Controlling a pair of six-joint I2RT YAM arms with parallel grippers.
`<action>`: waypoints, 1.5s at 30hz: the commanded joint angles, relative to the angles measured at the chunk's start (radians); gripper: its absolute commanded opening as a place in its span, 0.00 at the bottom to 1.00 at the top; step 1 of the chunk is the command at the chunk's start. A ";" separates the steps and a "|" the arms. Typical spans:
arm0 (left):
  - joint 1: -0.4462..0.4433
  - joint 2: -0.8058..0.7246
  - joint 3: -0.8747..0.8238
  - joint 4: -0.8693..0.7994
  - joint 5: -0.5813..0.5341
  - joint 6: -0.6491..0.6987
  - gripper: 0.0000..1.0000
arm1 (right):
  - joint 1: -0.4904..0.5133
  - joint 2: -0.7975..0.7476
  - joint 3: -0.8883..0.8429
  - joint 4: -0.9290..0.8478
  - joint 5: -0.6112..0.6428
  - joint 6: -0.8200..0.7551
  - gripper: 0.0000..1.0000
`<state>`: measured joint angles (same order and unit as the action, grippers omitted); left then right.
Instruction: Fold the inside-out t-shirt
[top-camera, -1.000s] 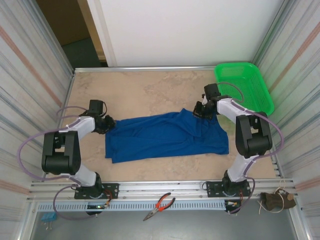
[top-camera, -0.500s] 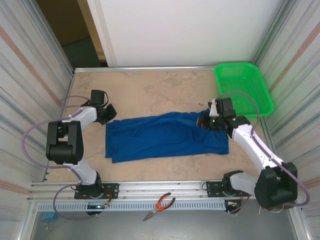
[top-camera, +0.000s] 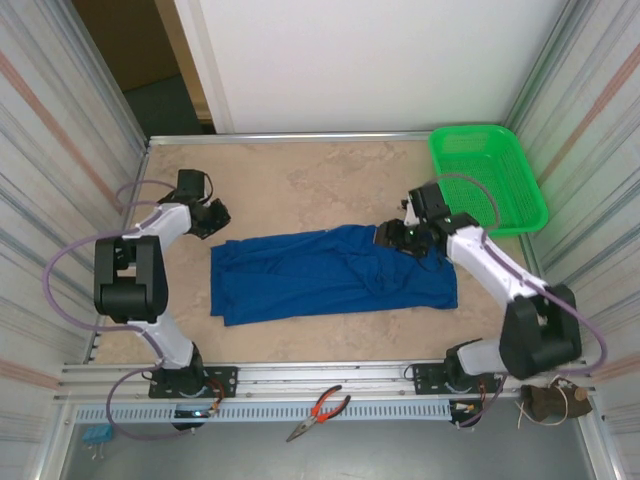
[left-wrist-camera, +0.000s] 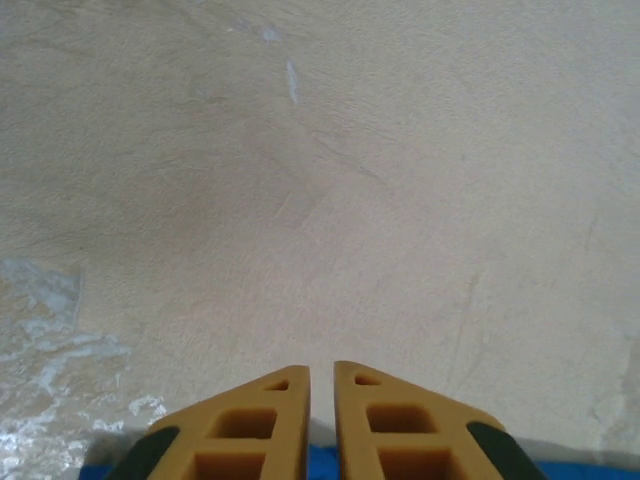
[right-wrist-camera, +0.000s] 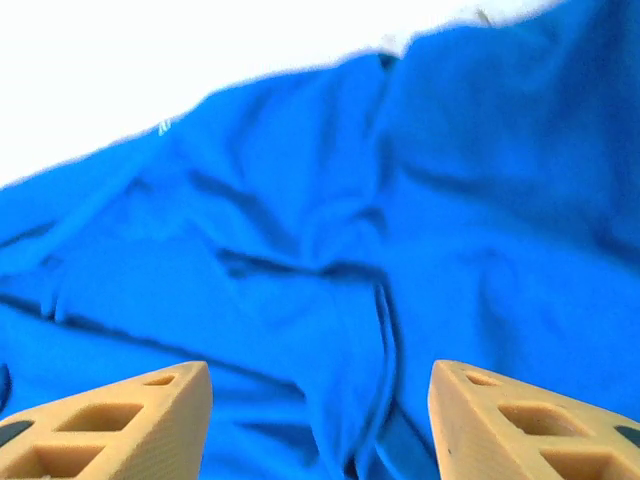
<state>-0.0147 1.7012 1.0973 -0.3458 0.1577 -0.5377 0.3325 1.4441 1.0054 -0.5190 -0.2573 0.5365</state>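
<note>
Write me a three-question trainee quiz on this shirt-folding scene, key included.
1. True or false: the right gripper hangs over the inside-out t-shirt with its jaws apart and empty.
2. What lies near the bottom of the top view? A) red-handled pliers B) scissors C) a cup
3. Fill in: the green basket stands at the far ____ corner of the table.
Key: 1 true; 2 A; 3 right.
</note>
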 joint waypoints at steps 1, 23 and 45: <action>0.002 -0.102 -0.027 -0.014 0.039 0.002 0.25 | 0.035 0.104 0.046 -0.008 0.022 -0.055 0.56; 0.002 -0.322 -0.217 0.010 0.102 -0.062 0.45 | 0.066 0.216 0.020 0.039 -0.017 -0.063 0.00; -0.041 -0.380 -0.247 0.003 0.131 -0.089 0.45 | 0.258 -0.160 -0.062 -0.140 0.154 0.084 0.56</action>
<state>-0.0315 1.3655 0.8684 -0.3386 0.2634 -0.6102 0.6979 1.3842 0.9379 -0.5808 -0.1963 0.6201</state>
